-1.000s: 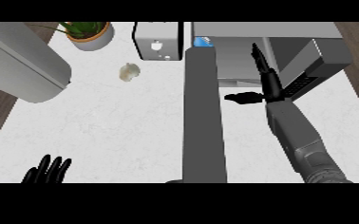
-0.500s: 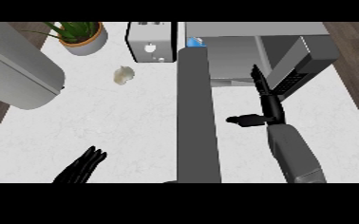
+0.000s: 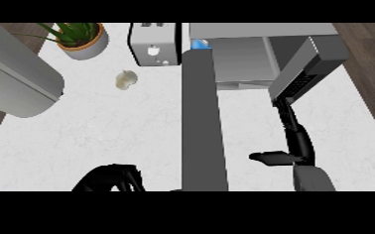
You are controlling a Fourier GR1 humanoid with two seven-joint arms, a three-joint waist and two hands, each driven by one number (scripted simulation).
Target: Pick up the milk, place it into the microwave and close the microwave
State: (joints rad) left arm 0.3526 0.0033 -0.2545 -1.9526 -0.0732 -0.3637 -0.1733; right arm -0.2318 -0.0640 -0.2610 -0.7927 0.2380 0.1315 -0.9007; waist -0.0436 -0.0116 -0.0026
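Milk [image 3: 200, 44] inside open microwave [image 3: 242, 59] at bench [image 3: 110, 124] far edge, right hand [image 3: 293, 134] flat, fingers straight near microwave control panel, left hand [image 3: 110, 178] curled, empty, at near edge.

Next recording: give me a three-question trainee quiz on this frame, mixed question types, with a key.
1. True or false: the microwave door is fully closed.
2. What stands just left of the microwave? A) toaster B) kettle C) bowl
3. Fill in: the right hand stretches its straight fingers toward the microwave ____.

Key:
1. False; the door stands swung open at the microwave's left side.
2. A. A potted plant sits further left, and a small pale lump lies on the counter. The left hand shows at the view's lower edge.
3. control panel
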